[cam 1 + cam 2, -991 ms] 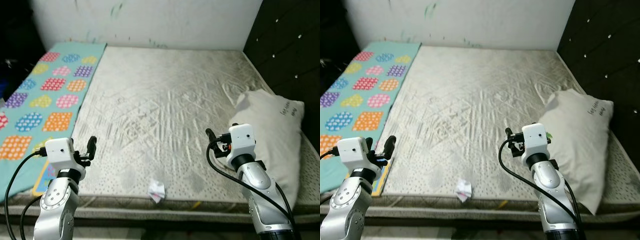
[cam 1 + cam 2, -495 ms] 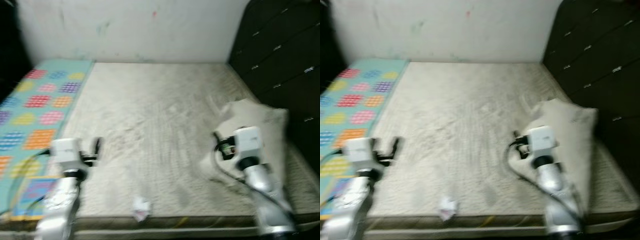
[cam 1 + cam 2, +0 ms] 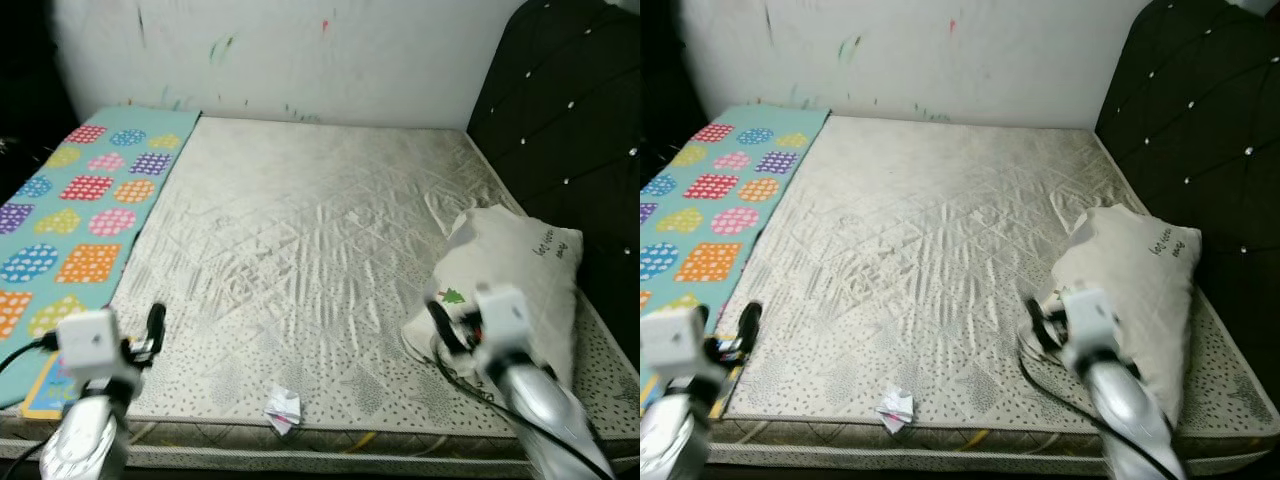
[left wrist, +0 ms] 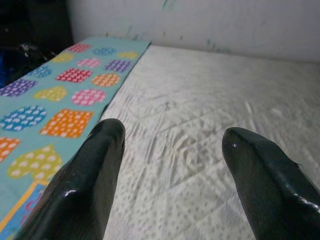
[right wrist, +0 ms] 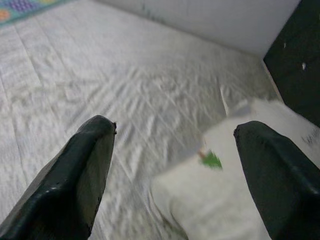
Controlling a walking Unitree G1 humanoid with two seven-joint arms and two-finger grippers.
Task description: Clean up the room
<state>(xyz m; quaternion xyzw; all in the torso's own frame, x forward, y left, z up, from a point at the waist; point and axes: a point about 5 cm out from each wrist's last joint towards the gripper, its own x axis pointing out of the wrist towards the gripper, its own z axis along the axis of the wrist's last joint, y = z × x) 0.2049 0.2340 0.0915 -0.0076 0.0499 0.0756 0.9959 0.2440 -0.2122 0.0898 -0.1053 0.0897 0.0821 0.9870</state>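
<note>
Currently, scene: bare quilted mattress with a white wall behind and a dark tufted headboard along its right edge.
Left gripper: fingers spread wide, nothing between them; arm bent and raised low over the mattress's near-left corner, pointing toward the far edge.
Right gripper: fingers spread wide, empty; arm bent and raised near the front-right corner, just in front of the pillow, blurred in the head views.
Crumpled paper: small white wad lying at the mattress's near edge, between the two arms, touched by neither.
Pillow: white, small green mark near its lower end, lying along the right edge against the headboard.
Patterned sheet: teal with coloured hearts, covering the left edge strip.
</note>
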